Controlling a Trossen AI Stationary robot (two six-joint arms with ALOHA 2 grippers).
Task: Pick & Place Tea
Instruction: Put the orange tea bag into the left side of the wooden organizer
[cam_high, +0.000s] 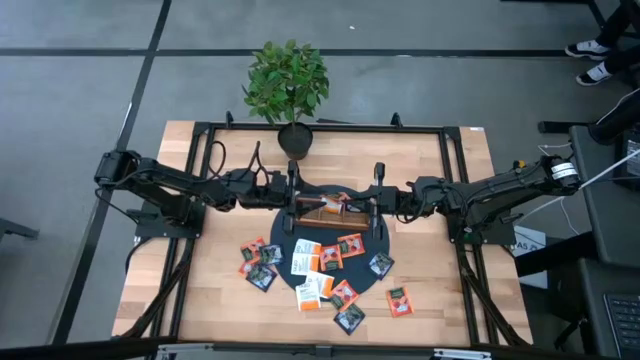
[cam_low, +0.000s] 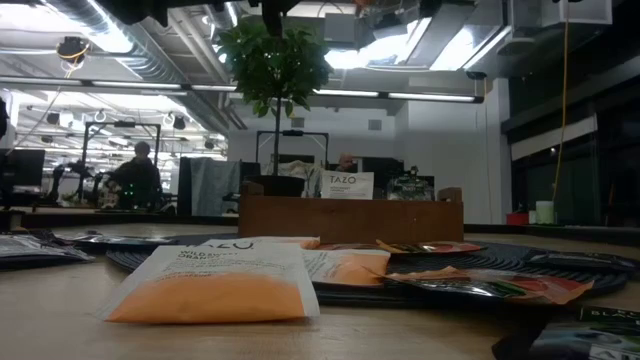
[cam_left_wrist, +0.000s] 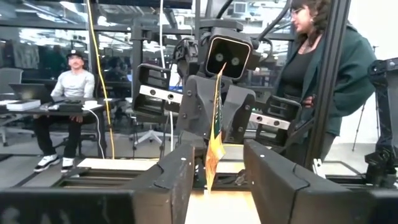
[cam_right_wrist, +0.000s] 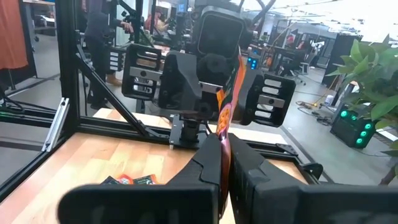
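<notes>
An orange tea sachet (cam_high: 335, 204) hangs in the air between my two grippers, over the long brown wooden tray (cam_high: 330, 214). My right gripper (cam_right_wrist: 224, 163) is shut on it. My left gripper (cam_left_wrist: 217, 180) faces it from the table's left, open, with one finger on each side of the sachet's edge (cam_left_wrist: 214, 143), not visibly touching. Several more orange, white and dark sachets (cam_high: 318, 268) lie flat on a dark round mat (cam_high: 290, 238) and on the wood near the front. My right gripper pinches the orange sachet between its two fingers by the end nearest the gripper (cam_right_wrist: 222, 146). The fingers come level from the table's right. The sachet stands on edge, upright, sticking out past the fingertips toward my left gripper, lifted clear above the tray.
A potted plant (cam_high: 287, 80) stands at the table's far edge, behind the tray. In the low view the tray (cam_low: 350, 218) holds an upright white sachet (cam_low: 348, 185). A black frame (cam_high: 450, 160) runs round the table. People sit and stand in the room beyond.
</notes>
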